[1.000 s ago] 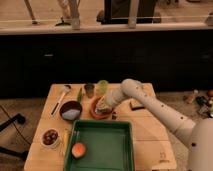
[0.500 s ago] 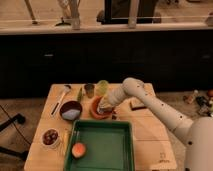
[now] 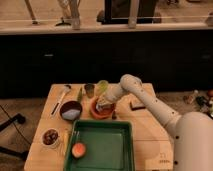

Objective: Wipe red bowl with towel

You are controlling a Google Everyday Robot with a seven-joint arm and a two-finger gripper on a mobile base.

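Little has changed since the earlier frames: we find the arm point(image 3: 150, 102) still reaching from the right over the wooden table point(image 3: 145, 125), with only a slight shift of the wrist above the bowl and nothing else displaced. Largest on the table is the green tray point(image 3: 102, 145) at the near edge, with an orange fruit point(image 3: 78, 149) in its near-left corner. Left of centre stands a dark bowl point(image 3: 71, 110) with pale contents, and a small bowl point(image 3: 50, 137) of dark items sits near the left edge. The red bowl point(image 3: 101, 111) stands at mid-table, just beyond the tray's far rim and just right of the dark bowl. We judge it rigid, light and smooth, so liable to slide or tip under sideways pressure; pressing down into the basin should steady it. The towel point(image 3: 103, 103), a pale patch inside the bowl, we judge soft and light, best pinched at a bunched fold. The gripper point(image 3: 105, 101) is down in the red bowl, on the towel. It is shut, but we cannot tell whether it actually grips the cloth.
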